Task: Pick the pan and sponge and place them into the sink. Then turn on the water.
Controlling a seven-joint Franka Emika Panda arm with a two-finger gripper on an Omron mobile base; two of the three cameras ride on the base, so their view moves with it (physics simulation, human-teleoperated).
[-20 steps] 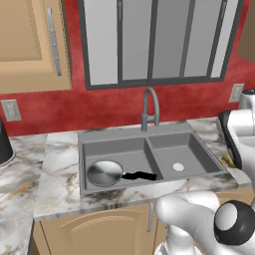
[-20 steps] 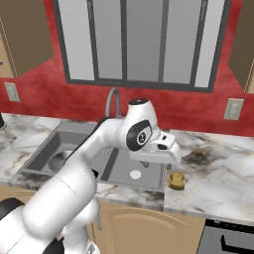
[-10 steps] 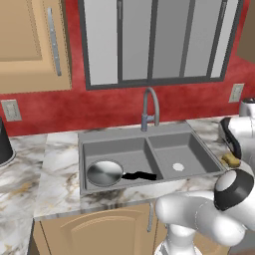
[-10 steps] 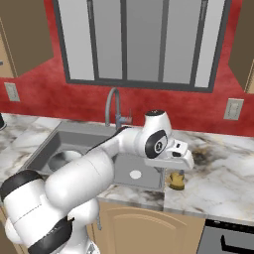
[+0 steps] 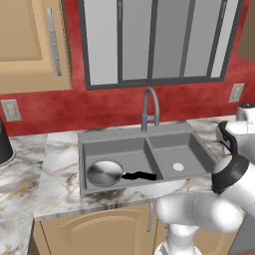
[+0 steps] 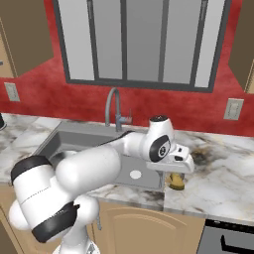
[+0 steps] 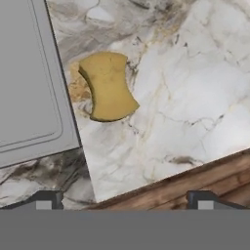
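The silver pan (image 5: 104,173) lies in the left basin of the grey sink (image 5: 149,133), its black handle pointing right. The yellow-tan sponge (image 7: 107,88) rests on the marble counter just right of the sink's rim (image 7: 29,97). In the right base view the sponge (image 6: 175,181) sits directly under my hand. My gripper (image 7: 124,200) hovers above it, open wide with nothing between the fingertips (image 7: 46,199). From the right base view the gripper (image 6: 174,171) hangs a little above the sponge. No water comes from the arched faucet (image 5: 151,107).
The counter's front edge (image 7: 171,183) runs close to the sponge, with wooden cabinet fronts below. A dark appliance (image 6: 228,238) stands at the lower right. A dark round vessel (image 5: 4,144) sits on the far left counter. A window and a red wall stand behind the sink.
The arm has swung right, from over the sink to above the sponge on the right counter. The jaws stayed open. The pan has not moved.
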